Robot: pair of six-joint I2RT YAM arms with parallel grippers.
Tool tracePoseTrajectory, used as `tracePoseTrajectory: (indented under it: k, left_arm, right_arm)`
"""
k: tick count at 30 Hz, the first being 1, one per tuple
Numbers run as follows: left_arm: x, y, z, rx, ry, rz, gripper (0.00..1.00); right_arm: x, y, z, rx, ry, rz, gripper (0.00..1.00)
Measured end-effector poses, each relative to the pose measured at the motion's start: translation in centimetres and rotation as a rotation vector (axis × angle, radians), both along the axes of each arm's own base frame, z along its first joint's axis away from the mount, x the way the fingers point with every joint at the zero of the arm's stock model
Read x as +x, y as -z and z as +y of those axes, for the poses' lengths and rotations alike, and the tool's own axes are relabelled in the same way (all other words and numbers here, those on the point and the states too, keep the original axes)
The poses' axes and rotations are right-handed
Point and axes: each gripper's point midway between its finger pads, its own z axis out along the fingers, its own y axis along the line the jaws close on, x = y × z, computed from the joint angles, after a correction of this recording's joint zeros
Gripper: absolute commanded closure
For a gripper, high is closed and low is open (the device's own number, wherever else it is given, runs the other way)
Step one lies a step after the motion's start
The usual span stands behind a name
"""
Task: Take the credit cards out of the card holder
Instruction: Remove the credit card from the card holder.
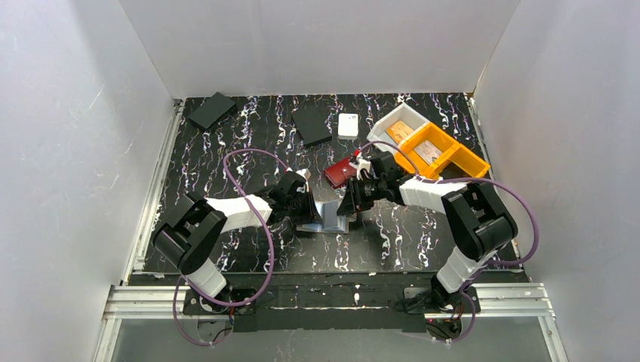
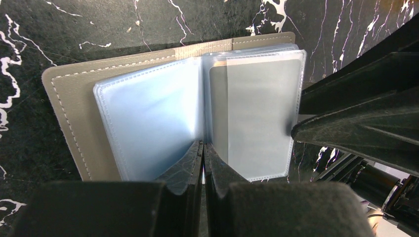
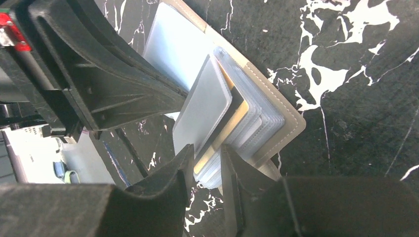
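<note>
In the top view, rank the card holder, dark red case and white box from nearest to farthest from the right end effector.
1. card holder, at the right end effector
2. dark red case, just behind
3. white box, farther back

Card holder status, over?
Left fingers shut at card holder's fold. Right fingers straddle orange card's corner, grip unclear. Pale card not yet clear. Nothing blocking.

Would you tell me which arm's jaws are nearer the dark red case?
Right. The right arm has its jaws at the right edge of the card holder, just near-side of the dark red case; the left arm has its at the fold, farther left.
</note>
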Motion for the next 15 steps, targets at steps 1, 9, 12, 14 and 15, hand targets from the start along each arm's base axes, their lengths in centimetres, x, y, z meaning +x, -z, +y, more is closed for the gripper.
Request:
tracePoseTrajectory:
  k: [1,9,12,14,15]
  left_arm:
    - [0.0,0.0,0.0,0.0,0.0,0.0,0.97]
    - [-0.01,0.0,-0.03,-0.002,0.001,0.0,0.97]
    - [-0.03,-0.02,-0.06,-0.004,0.003,0.0,0.97]
    - [-0.05,-0.04,-0.08,-0.005,0.004,0.0,0.97]
    - [-0.06,-0.03,-0.08,-0.006,0.004,0.001,0.97]
  right_arm:
    - [-0.03,0.16,0.01,0.0,0.0,0.007,0.64]
    - [-0.14,0.15,0.13,0.016,-0.008,0.022,0.61]
    - [-0.16,-0.06,0.3,0.029,-0.009,0.026,0.61]
    - [-0.18,-0.25,0.5,0.044,-0.013,0.031,0.61]
    - [-0.17,-0.3,0.57,0.051,-0.015,0.033,0.61]
